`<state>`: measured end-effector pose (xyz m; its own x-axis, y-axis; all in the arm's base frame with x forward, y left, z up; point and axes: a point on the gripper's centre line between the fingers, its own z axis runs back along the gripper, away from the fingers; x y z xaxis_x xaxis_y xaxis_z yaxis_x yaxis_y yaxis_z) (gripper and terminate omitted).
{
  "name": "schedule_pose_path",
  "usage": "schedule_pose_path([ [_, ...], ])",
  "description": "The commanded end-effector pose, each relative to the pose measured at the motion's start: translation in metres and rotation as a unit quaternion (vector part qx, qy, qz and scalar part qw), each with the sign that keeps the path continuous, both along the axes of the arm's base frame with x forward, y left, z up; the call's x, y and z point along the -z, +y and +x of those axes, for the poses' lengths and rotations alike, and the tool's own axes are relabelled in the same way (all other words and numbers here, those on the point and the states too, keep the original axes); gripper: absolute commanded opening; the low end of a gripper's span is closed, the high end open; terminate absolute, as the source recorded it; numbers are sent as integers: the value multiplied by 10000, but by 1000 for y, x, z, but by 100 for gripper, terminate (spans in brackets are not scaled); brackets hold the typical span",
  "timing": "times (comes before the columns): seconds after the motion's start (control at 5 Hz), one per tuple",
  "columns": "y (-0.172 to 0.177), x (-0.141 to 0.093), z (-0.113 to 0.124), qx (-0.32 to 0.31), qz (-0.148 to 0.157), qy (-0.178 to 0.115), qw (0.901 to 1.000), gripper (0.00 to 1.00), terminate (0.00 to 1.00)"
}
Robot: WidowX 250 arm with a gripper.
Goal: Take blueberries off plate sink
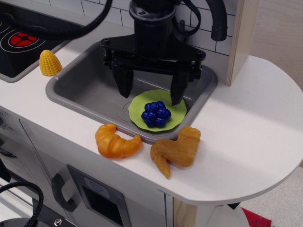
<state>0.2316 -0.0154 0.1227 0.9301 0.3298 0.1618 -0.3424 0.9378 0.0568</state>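
The dark-blue blueberries sit in the middle of the lime-green plate, which lies in the front right corner of the grey sink. My black gripper hangs open well above and behind the plate, with nothing between its fingers. The left finger is over the bare sink floor. The right finger hangs well above the plate's back rim beside the berries.
An orange croissant and a brown chicken piece lie on the white counter in front of the sink. A yellow corn cob lies left of the sink by the black stovetop. A wooden post stands at the right.
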Motion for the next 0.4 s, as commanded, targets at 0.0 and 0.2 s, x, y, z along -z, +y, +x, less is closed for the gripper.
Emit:
schedule_pose_path([
  [0.0,0,0,0,0,0,0,10000,100,0],
  [0.2,15,9,24,-478,29,-224,9986,100,0],
])
